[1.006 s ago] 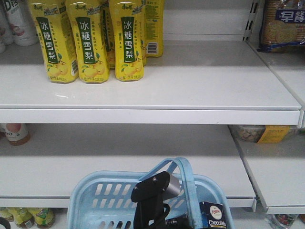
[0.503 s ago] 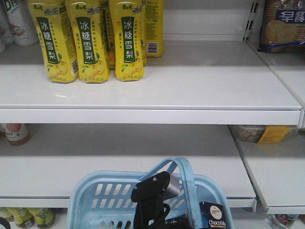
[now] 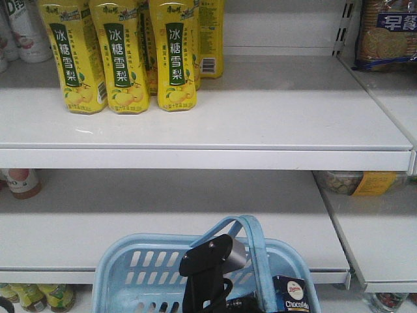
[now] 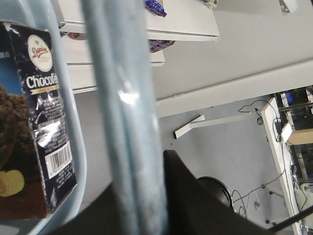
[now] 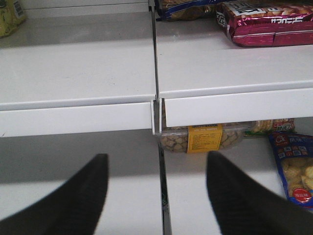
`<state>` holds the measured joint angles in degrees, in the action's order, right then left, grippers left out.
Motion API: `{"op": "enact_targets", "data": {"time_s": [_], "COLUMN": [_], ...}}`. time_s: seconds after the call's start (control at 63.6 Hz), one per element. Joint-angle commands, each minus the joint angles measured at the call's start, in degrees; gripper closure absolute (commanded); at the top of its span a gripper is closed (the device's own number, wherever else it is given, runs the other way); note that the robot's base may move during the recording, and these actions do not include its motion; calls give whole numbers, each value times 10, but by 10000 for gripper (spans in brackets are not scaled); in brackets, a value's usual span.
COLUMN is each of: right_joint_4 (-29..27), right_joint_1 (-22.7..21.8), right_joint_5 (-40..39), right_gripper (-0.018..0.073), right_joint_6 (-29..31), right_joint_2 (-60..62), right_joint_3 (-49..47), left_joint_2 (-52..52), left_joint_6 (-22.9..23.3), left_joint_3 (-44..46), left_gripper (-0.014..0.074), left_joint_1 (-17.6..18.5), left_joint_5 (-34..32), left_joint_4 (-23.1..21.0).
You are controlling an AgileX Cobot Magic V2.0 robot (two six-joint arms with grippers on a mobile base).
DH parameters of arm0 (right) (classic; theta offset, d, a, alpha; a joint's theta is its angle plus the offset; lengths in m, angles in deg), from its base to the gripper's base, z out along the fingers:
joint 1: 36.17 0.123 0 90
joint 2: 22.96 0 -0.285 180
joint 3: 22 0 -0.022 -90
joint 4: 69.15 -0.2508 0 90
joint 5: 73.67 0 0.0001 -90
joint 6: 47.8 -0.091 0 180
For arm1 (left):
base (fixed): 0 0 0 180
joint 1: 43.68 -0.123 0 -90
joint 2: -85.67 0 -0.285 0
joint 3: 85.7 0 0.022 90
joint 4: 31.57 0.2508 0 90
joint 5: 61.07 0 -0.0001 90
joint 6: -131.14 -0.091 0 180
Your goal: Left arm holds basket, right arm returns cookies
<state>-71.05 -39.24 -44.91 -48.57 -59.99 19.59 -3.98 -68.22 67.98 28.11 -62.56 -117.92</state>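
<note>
The light blue basket (image 3: 140,270) hangs at the bottom centre of the front view, in front of the lower shelf, with its arched handle (image 3: 257,251) raised. The left arm (image 3: 207,257), black with a silver-grey cylinder, reaches up to that handle. In the left wrist view my left gripper (image 4: 139,188) is shut on the handle (image 4: 124,98), which runs between its jaws. The cookies (image 3: 291,295), a dark navy box (image 4: 36,122), stand inside the basket's right end. My right gripper (image 5: 156,164) is open with nothing in it and faces the shelves. The front view does not show it.
Yellow drink bottles (image 3: 124,55) stand at the left of the top shelf (image 3: 273,124). A biscuit pack (image 3: 388,32) lies on the neighbouring bay. A clear tub with a yellow label (image 5: 203,138) sits under the right shelf beside the vertical divider (image 5: 159,127). A blue snack bag (image 5: 296,166) lies lower right.
</note>
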Motion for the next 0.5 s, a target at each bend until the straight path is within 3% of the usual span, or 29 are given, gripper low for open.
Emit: {"op": "enact_targets", "data": {"time_s": [0.0, 0.063, 0.22, 0.487], "right_joint_4": [5, 5, -42, -217], "right_joint_1": [0, 0, 0, 5], "right_joint_5": [-39, -43, -57, 130], "right_gripper": [-115, -169, -155, -76], "right_joint_6": [8, 8, 8, 90], "right_joint_2": [-6, -6, -15, -160], "right_joint_3": [-19, -19, -26, -129], "left_joint_2": [24, 24, 24, 24], "left_joint_6": [-7, -7, -7, -7], "left_joint_3": [18, 18, 18, 18], "left_gripper": [603, 603, 603, 603], "left_joint_1": [1, 1, 1, 1], "left_joint_5": [-9, -9, -9, -9], "left_joint_4": [10, 10, 10, 10]}}
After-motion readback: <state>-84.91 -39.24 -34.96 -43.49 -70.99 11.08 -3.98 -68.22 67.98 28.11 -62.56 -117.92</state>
